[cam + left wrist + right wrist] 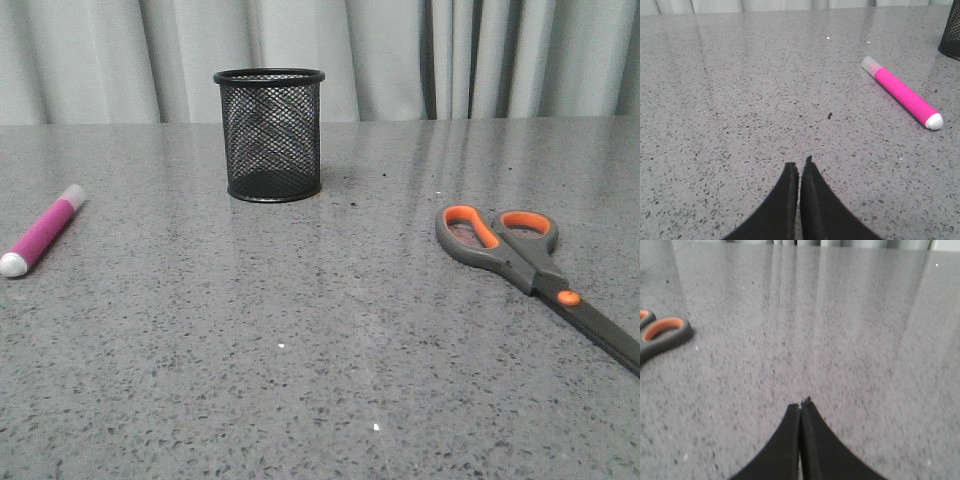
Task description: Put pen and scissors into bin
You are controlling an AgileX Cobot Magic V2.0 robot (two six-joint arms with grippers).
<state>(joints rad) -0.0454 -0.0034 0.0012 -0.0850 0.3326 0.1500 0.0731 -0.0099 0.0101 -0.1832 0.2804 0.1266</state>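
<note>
The magenta pen (pixel 42 232) lies flat at the table's left, white end toward the front; it also shows in the left wrist view (pixel 902 93). The scissors (pixel 530 262) lie flat at the right, orange-lined handles toward the back, blades running off the right edge; the right wrist view shows only parts of the handle loops (pixel 665 333). The black wire-mesh bin (pixel 270 134) stands upright at the back centre, and its edge shows in the left wrist view (pixel 951 35). My left gripper (pixel 800 166) is shut and empty, short of the pen. My right gripper (pixel 801 405) is shut and empty, beside the scissors.
A grey speckled stone table (pixel 320 380) runs to a pale curtain (pixel 400 55) at the back. Neither arm shows in the front view.
</note>
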